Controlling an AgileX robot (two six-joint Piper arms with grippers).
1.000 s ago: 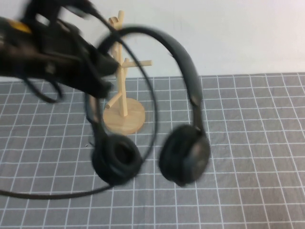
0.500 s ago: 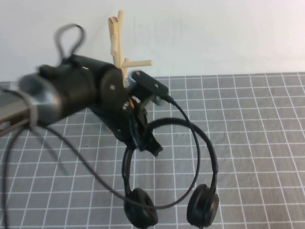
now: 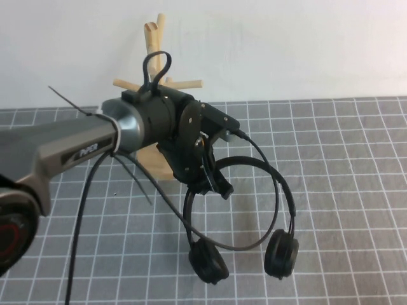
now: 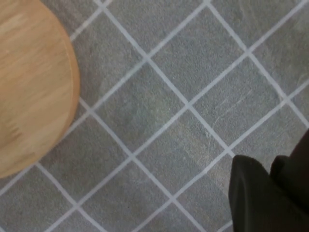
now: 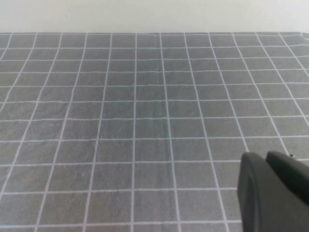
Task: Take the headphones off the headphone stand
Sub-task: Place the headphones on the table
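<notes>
Black over-ear headphones [image 3: 245, 219] now hang lower and farther from the high camera than a second ago — clear of the light wooden tree-shaped stand [image 3: 156, 57]. Left gripper [image 3: 213, 181] jaws clamped on headband above the grey gridded surface [image 3: 343, 190]; right gripper [image 5: 273, 191] parked, state unclear.

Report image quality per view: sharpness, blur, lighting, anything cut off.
High view: evenly lit, sharp; left gripper shut on the headphones in front of the headphone stand. Left wrist view: stand base softly blurred, cropped at the edge. Right wrist view: clear, flat light; right gripper cropped at the corner.
</notes>
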